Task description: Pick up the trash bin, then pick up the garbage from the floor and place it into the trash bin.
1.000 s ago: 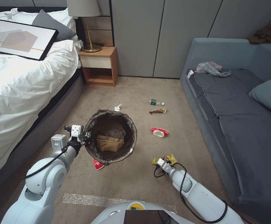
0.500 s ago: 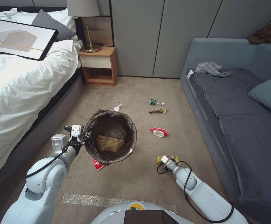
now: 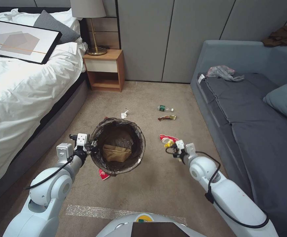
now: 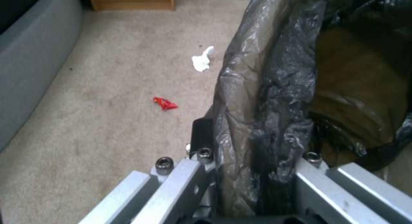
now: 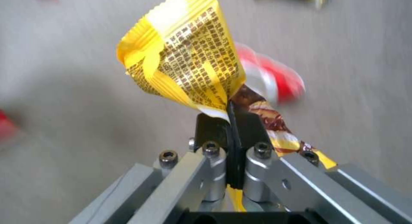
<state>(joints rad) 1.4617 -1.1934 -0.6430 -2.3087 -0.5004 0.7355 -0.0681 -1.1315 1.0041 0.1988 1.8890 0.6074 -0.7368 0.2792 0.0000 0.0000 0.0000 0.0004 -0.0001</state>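
Right wrist view: right gripper (image 5: 231, 121) jaws pinching yellow wrapper (image 5: 184, 53).

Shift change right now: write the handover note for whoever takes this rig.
Left gripper: shut on the trash bin rim, bin held beside it.
Right gripper: shut on the yellow wrapper, lifted off the floor, to the right of the bin.
Done: tan paper bag lies inside the bin.
Left on the carpet: white tissue, bottle, brown-gold wrapper, red-and-white bag by the right gripper, red bag under the bin's near edge, tiny red wrapper.
Yellow wrapper not yet in the bin.
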